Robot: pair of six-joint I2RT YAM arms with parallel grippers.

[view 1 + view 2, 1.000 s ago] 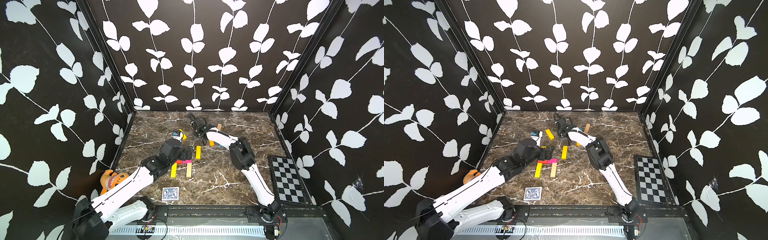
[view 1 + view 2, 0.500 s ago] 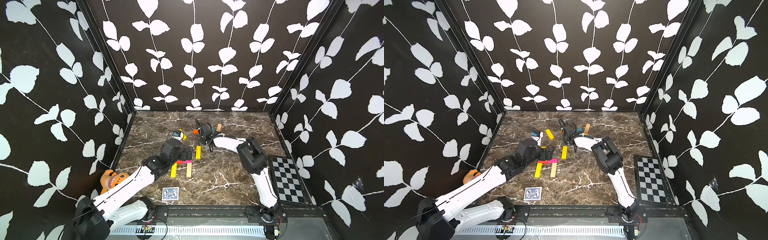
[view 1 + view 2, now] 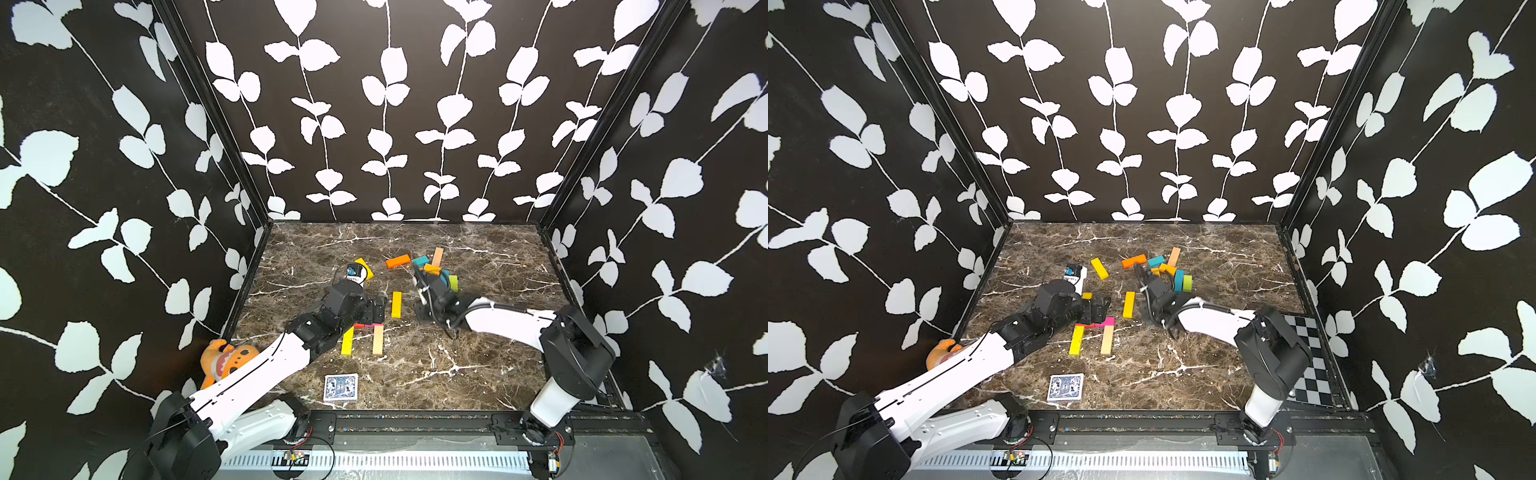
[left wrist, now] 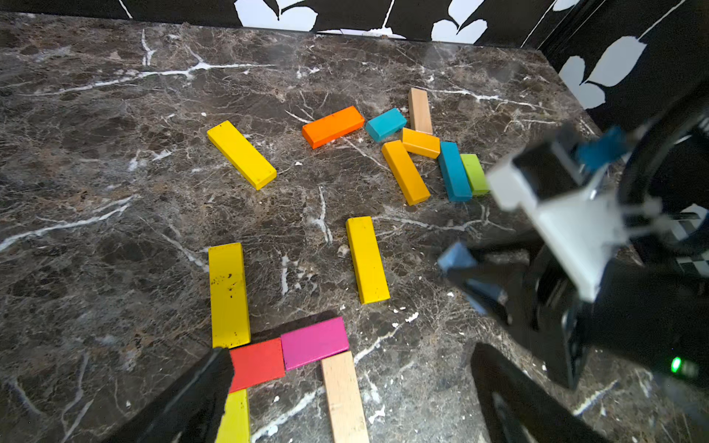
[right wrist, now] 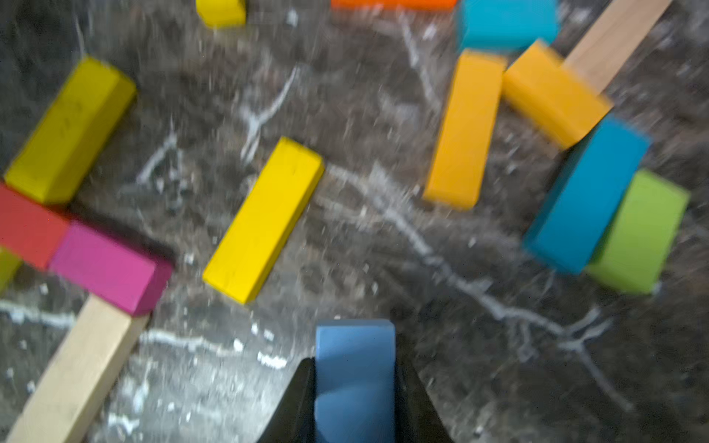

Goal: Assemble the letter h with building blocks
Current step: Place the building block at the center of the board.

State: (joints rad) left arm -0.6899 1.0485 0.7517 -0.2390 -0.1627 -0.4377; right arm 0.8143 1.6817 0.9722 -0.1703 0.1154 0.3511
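The letter h lies flat on the marble: two yellow bars [image 4: 226,295] in line as its stem, a red [image 4: 257,362] and a pink bar [image 4: 314,341] across, and a tan leg [image 4: 343,395]. In both top views the lower yellow bar [image 3: 347,340] and tan leg [image 3: 1107,338] show. My left gripper [image 4: 351,356] hangs open over the crossbar, one finger [image 4: 215,368] beside the red bar. My right gripper [image 5: 355,364] is shut on a light blue block [image 5: 355,345], just right of a loose yellow block [image 3: 396,304]. The top views hide the blue block behind that gripper [image 3: 419,312].
More building blocks lie in a heap at the back: orange [image 3: 398,261], teal [image 3: 419,260], tan [image 3: 437,256], green [image 3: 453,282] and another yellow [image 3: 1099,268]. A playing card [image 3: 340,387] lies near the front edge. An orange plush toy [image 3: 226,361] sits at the left wall and a chequered board [image 3: 1308,365] at the right.
My right arm drew back from the far heap toward the front and its jaws closed on the light blue block. The left arm stayed over the h.
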